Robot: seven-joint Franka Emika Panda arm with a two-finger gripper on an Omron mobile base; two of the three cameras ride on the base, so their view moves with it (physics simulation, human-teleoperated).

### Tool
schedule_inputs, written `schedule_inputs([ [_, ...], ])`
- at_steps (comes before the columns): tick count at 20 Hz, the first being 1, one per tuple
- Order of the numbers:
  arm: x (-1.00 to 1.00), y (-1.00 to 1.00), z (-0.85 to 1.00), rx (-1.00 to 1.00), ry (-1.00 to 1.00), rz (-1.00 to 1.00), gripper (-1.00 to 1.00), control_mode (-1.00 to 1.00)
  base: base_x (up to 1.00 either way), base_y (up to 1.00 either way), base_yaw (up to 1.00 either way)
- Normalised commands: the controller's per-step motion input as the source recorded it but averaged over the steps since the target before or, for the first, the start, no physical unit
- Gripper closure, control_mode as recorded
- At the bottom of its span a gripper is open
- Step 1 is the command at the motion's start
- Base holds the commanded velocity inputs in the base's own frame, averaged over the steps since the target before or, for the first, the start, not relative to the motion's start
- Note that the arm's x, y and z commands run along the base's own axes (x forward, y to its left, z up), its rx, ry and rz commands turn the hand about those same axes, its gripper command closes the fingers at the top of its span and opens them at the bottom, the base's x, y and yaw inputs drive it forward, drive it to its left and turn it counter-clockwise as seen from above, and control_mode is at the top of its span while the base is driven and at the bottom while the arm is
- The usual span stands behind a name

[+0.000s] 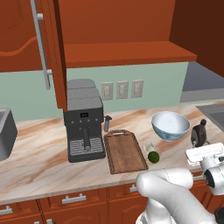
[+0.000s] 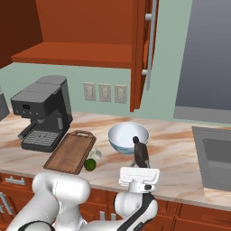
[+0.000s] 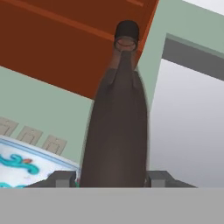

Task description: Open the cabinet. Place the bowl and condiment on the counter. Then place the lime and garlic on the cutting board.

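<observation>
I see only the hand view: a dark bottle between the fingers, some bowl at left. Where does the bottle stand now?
Observer: The bottle is on the counter, just right of the bowl, with the gripper closed around its base.
Operator: Are lime and garlic on the board already?
Observer: No. The lime and garlic lie on the counter, beside the right edge of the board.
Operator: Is the cabinet open?
Observer: Yes, both doors stand open and the shelf is bare.
</observation>
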Motion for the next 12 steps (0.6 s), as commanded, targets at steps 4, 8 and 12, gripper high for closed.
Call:
schedule_inputs([
  [4, 0.03, -0.10, 0.00, 0.01, 0.12, 0.00, 1.00, -1.00, 0.00, 0.00, 0.00],
  [8, 0.01, -0.05, 0.00, 0.00, 0.09, 0.00, 1.00, -1.00, 0.00, 0.00, 0.00],
  [12, 0.00, -0.03, 0.00, 0.00, 0.05, 0.00, 1.00, -1.00, 0.00, 0.00, 0.00],
])
